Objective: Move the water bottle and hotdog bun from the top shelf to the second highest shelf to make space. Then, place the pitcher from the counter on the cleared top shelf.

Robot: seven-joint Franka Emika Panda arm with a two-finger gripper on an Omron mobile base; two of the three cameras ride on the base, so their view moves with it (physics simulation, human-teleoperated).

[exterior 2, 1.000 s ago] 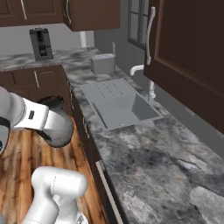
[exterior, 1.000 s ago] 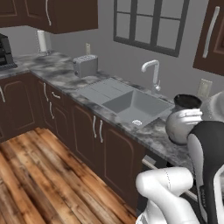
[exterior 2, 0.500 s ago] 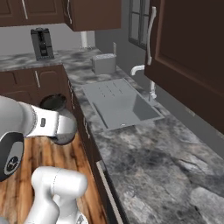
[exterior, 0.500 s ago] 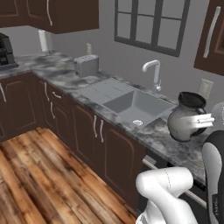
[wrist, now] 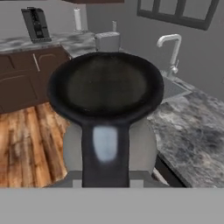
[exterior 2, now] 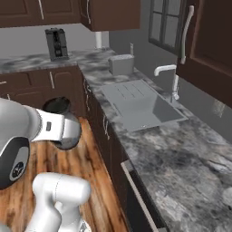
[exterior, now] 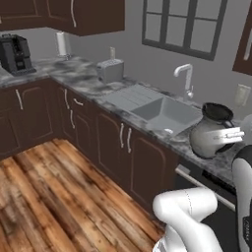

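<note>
Left base view: the pitcher [exterior: 210, 137] is seen at the right edge, seemingly lifted beside the counter [exterior: 88, 81] edge past the sink [exterior: 165, 114], with the gripper [exterior: 231, 134] clamped on its side. The fingers are nearly fully closed, apparently on the handle. Judgement: the carry toward the fridge should be kept level and slow, wrist upright, so the bulbous body isn't swung out of a thin handle grip.

Right base view: the pitcher [exterior 2: 61, 129] is shown well off the counter [exterior 2: 181, 163], out over the wood floor [exterior 2: 93, 158], mostly hidden by the arm. That clearance isn't readable from the left view. The toaster [exterior 2: 121, 64] and faucet [exterior 2: 168, 76] are left behind on the counter.

Hand view: the pitcher [wrist: 107, 94] is looked into from above; its black rim and handle strap are centred, so the grip looks square. Fridge shelves aren't in frame.
</note>
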